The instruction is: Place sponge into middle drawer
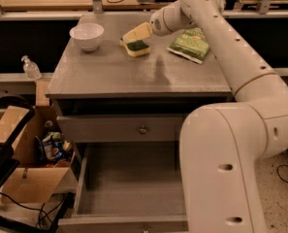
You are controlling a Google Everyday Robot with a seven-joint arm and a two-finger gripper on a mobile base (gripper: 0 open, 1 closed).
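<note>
Grey middle drawer (129,188) stands open. The sponge (137,47) sits undelivered on the far cabinet top (134,76), gripper (135,34) at it; grip unclear.

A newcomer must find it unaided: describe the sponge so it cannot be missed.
Look at the top of the grey cabinet, toward its back edge, between the white bowl and the green snack bag. The sponge lies there, right by the gripper; it alone is a small block, pale yellow foam with a dark green face.
</note>
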